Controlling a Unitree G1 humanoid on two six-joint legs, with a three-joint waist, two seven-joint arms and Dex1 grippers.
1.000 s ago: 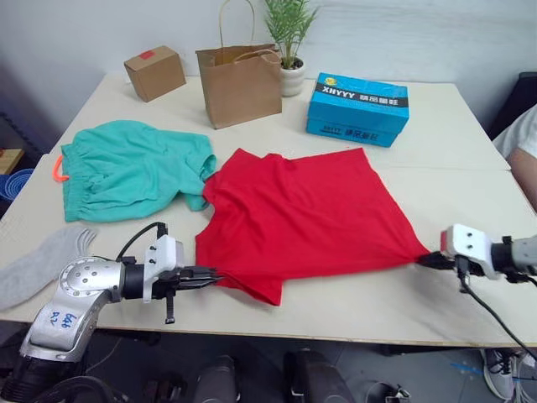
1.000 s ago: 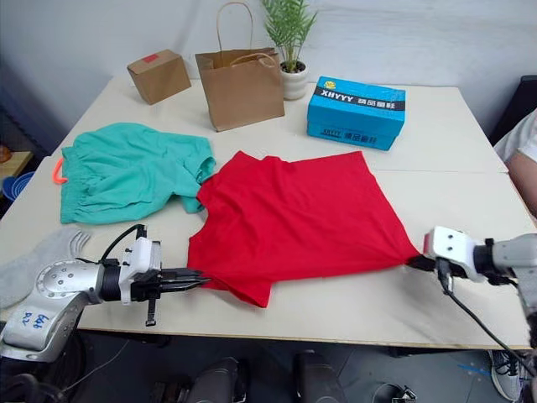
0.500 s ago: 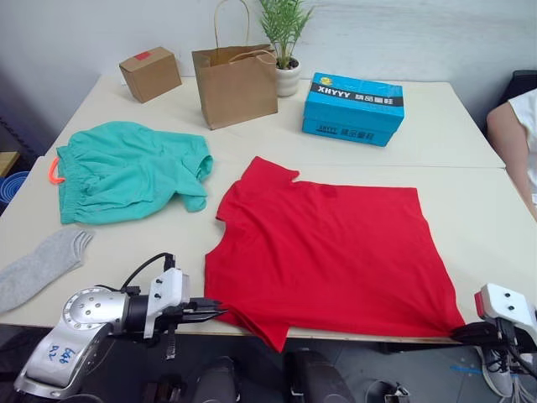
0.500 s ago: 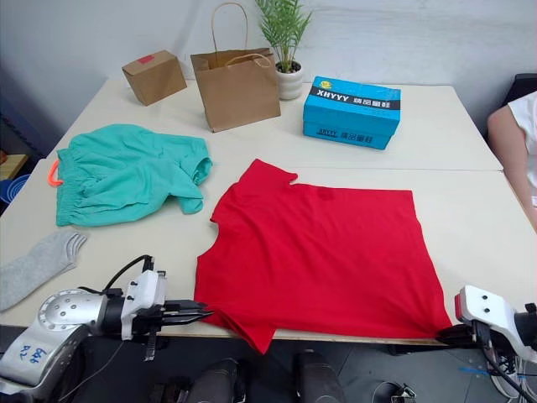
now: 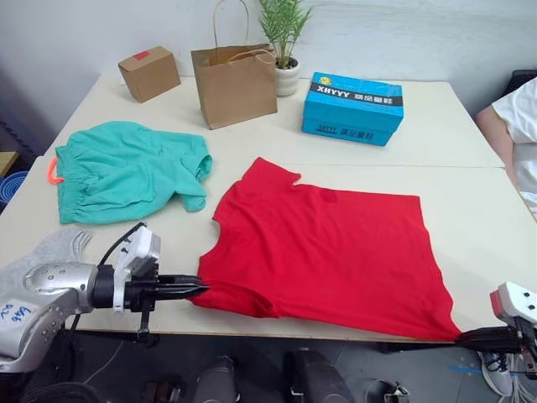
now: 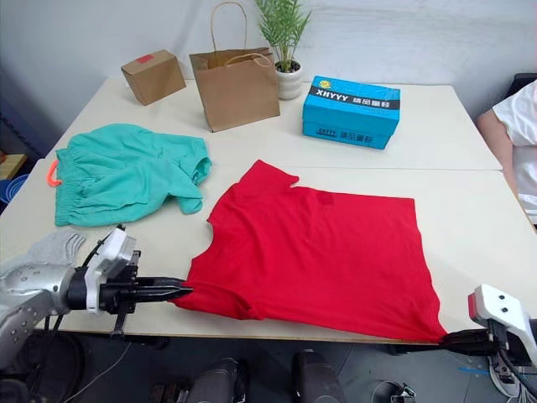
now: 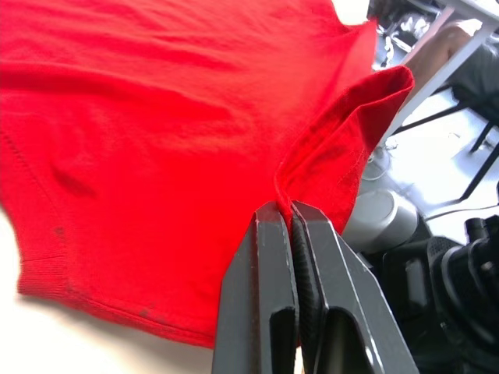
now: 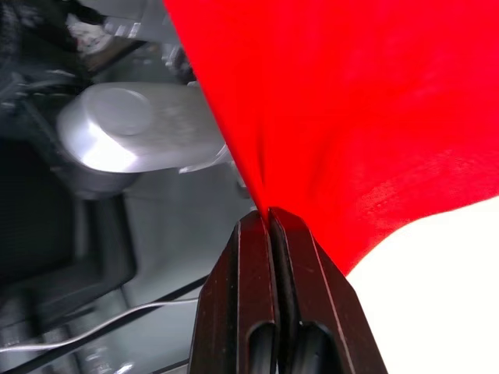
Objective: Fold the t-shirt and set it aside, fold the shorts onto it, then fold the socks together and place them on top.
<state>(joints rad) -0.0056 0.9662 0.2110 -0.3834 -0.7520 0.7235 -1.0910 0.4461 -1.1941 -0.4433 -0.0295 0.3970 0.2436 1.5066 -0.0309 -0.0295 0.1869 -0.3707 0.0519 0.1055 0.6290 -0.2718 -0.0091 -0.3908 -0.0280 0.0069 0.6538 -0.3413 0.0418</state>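
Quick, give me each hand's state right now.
Left hand: closed on the t-shirt, at its near left corner.
Right hand: closed on the t-shirt's near right corner.

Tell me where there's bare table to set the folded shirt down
The widest bare patch is right of the t-shirt, running up past the blue box to the far right corner of the table. A smaller strip lies between the shorts and the paper bag. The left side is crowded: shorts, socks, left claw.
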